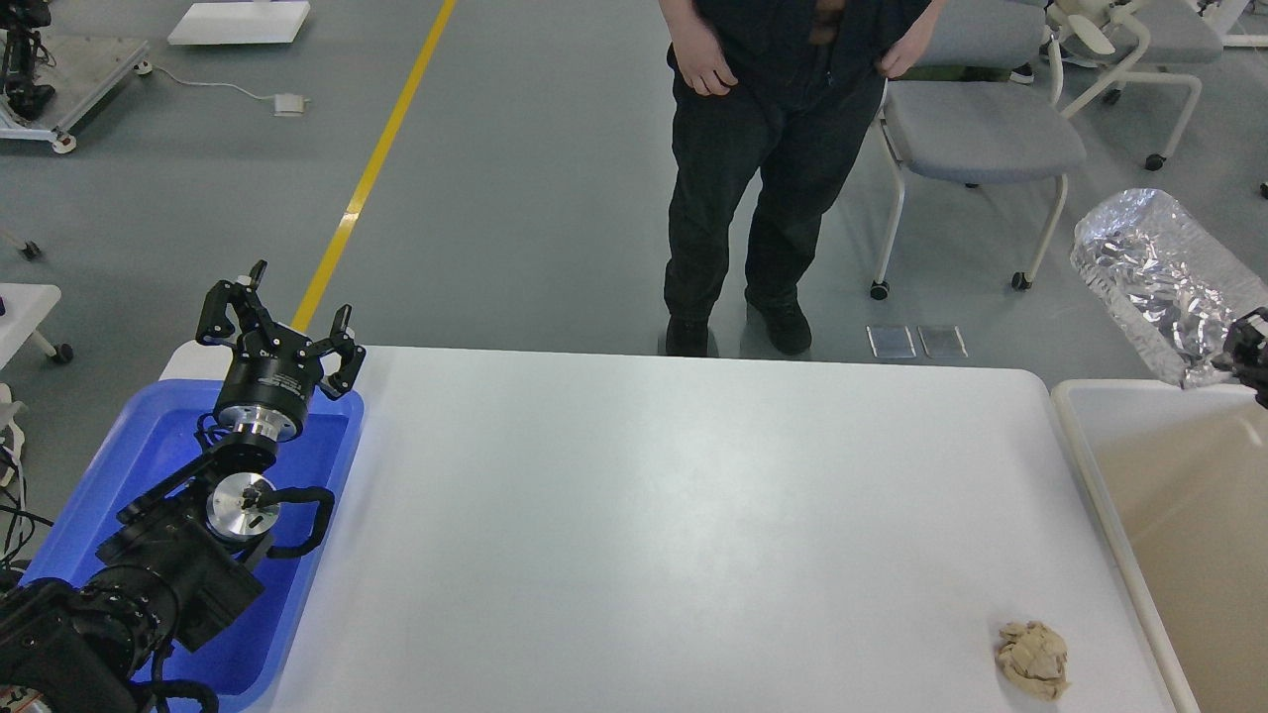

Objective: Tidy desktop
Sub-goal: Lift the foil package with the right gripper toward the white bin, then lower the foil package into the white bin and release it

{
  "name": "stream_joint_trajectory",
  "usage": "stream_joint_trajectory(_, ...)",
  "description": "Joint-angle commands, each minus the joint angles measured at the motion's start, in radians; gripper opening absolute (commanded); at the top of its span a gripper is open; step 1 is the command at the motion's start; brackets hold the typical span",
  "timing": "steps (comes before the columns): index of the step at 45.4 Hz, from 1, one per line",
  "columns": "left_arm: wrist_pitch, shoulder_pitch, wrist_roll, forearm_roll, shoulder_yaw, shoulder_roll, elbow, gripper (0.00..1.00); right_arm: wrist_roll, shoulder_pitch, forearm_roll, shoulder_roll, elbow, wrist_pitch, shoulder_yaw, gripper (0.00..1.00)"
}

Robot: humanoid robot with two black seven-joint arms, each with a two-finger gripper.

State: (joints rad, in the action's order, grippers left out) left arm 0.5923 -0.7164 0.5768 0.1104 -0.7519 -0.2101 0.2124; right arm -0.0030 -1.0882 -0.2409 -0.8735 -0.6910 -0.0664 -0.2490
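Head view shows the left gripper [287,322] raised over the far end of the blue tray [149,456], its fingers spread apart with nothing between them. The right gripper [1250,347] barely shows at the right edge, dark and cut off; it holds a crinkled silver foil bag [1154,272] up in the air.

On the desktop [644,515] only one thing is left to clear: a crumpled beige paper wad [1032,659], near the front right corner and just beside the white-rimmed bin [1075,436]. That bin seems the likely place for it. The right arm, once free, looks the better choice, being far closer. A good pick would come down from above, close softly around the wad's middle, lift clear of the bin rim, then release inside.

Nothing on the tabletop blocks that path. Beyond the far edge a person [773,178] stands close, with a grey chair [981,129] beside, so reaches should stay low and short.
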Motion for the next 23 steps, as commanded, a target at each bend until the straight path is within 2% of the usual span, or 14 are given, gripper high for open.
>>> stream_joint_trajectory(1,0.0,0.0,0.0,0.0,0.0,0.0,0.001,1.0,-0.015,0.149,0.172,0.093,0.083,0.224,0.034,0.0)
stream_joint_trajectory(5,0.0,0.0,0.0,0.0,0.0,0.0,-0.001,1.0,-0.025,0.201,0.173,0.116,0.102,0.264,0.074,0.0)
stream_joint_trajectory(23,0.0,0.0,0.0,0.0,0.0,0.0,0.001,1.0,-0.022,0.335,0.158,0.122,0.172,0.254,0.106,0.0)
